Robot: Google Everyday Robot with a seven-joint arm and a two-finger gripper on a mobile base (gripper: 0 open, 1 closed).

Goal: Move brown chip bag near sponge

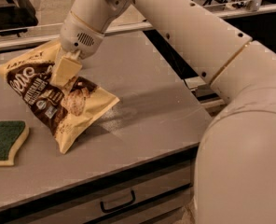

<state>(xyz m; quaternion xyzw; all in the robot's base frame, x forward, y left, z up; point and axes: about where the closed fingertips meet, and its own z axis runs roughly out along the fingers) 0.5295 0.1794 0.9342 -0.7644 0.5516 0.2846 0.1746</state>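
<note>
Brown chip bag [51, 107], top edge lettered "LATE", tilts near sponge [5, 140] on desk [152, 106]; gripper [63, 76] at its upper middle, fingers opening to release it, hiding print.

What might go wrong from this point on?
1. The gripper is letting go of the brown chip bag near its upper middle, so the tilted bag may slip.
2. Its lowest corner is at or just above the table; dragging could snag it.
3. The sponge lies just left of that corner, so an overshoot might shove it away.
</note>
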